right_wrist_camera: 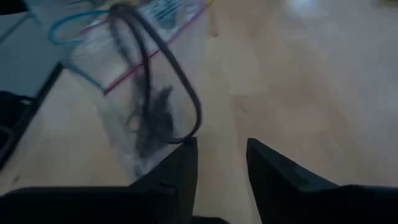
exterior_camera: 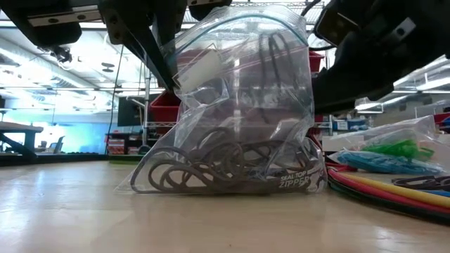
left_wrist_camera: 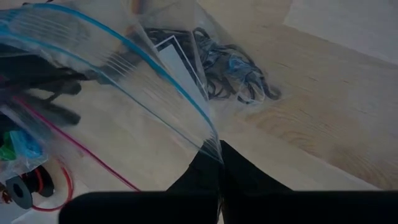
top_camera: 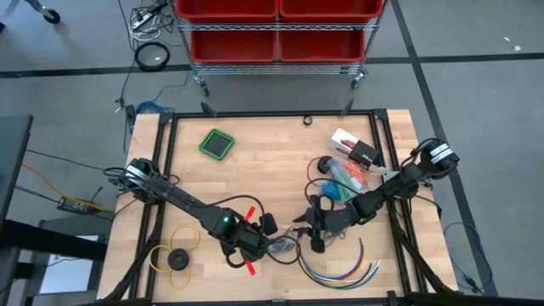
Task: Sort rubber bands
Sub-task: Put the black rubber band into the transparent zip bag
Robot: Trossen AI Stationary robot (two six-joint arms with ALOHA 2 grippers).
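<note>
The clear zip-top plastic bag [exterior_camera: 239, 105] stands upright near the front middle of the pale wooden table [top_camera: 263, 166], with a bunch of dark purple rubber bands [exterior_camera: 211, 169] heaped in its bottom. The left gripper [left_wrist_camera: 219, 163] is shut on the bag's rim, pinching the edge where the blue seal line runs, so the dark bands lie just beyond its fingertips, inside the plastic. The right gripper [right_wrist_camera: 222, 152] hovers just beside the bag's mouth with its two fingers [right_wrist_camera: 177, 168] parted and nothing between them; one dark band [right_wrist_camera: 158, 68] loops over the bag's edge right in front of them, touching or nearly touching the near fingertip.

One bag is held up between the two arms. Three more bunches lie to the right side of the table: one of green bands [exterior_camera: 401, 149], one of blue bands [exterior_camera: 380, 163] and one of orange bands [top_camera: 353, 174], seemingly in clear bags of their own.

The dark bands are thin, tangled loops, greyish purple through the plastic. A white card [exterior_camera: 200, 70] sits in the bag's upper part.
</note>
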